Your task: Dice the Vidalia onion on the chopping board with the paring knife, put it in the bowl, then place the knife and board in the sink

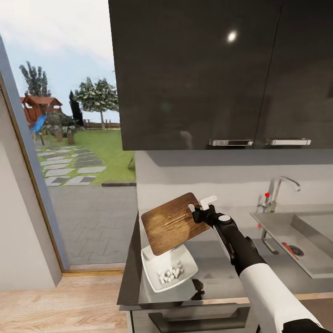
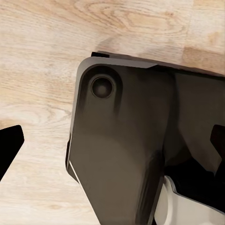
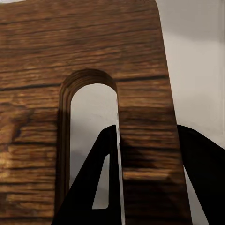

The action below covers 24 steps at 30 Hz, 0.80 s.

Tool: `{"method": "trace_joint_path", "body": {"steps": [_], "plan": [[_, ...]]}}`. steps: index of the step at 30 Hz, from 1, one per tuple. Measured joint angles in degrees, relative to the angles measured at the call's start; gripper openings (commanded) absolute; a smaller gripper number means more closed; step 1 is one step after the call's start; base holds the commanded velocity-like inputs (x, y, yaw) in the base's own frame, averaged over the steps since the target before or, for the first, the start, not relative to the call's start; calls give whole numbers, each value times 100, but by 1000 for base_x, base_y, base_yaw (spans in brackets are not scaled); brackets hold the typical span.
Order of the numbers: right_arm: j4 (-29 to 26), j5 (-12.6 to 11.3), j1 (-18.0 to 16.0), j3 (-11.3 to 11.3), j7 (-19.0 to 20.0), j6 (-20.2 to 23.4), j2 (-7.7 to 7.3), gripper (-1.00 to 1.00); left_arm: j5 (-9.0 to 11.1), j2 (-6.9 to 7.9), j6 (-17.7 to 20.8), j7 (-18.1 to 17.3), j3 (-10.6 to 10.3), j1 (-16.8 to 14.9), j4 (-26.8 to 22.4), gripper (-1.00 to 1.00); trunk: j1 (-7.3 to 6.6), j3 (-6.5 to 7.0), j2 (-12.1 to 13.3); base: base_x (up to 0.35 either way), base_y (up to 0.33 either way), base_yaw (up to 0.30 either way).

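Note:
My right gripper (image 1: 200, 213) is shut on the handle end of the chopping board (image 1: 172, 223), a dark brown wooden board held tilted in the air above the bowl (image 1: 150, 262). The right wrist view shows the board (image 3: 84, 51) and its slot close up, clamped between my black fingers (image 3: 206, 178). The white squarish bowl stands on the countertop (image 1: 217, 273) and holds the diced onion (image 1: 170, 273), the Vidalia onion as small white cubes. At the right is the sink (image 1: 277, 226); a slim red thing, probably the paring knife (image 1: 287, 248), lies by the drain. My left gripper (image 2: 112, 145) hangs open over the robot's base.
Dark wall cabinets (image 1: 208, 74) hang over the counter. The chrome tap (image 1: 283, 185) with a red dot stands behind the sink. A tall glass opening (image 1: 69, 138) to a garden is at the left, and the wooden floor (image 1: 55, 300) lies beside the counter's left end.

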Motion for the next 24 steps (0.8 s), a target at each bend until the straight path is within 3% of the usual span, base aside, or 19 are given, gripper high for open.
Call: {"method": "trace_joint_path", "body": {"steps": [3,5,10,12,16,24], "plan": [[-5,-16,-1,-74,-16,5,-3,-100,-1,0,1,-1,-2,0,-1,100,0,0,0,0,-192,0],[-7,-60,-1,-263,-28,6,-4,-100,-1,-1,2,-1,-2,0,-1,100,0,0,0,0,-273,0],[-11,-199,-2,-1448,-52,10,0,-100,1,-1,3,-7,-2,1,-2,100,0,1,0,0,-253,0],[-9,-231,0,-1742,-55,14,-1,-100,-2,-6,2,-8,-2,1,-1,100,0,0,0,0,-173,0],[-4,-255,2,-1924,-59,20,-18,-100,-4,-40,1,-5,-3,0,-1,100,0,0,1,0,-175,0],[7,-261,2,-1962,-68,42,-22,-100,-4,-54,1,-4,-3,0,-1,100,0,0,1,0,-192,0]]}}
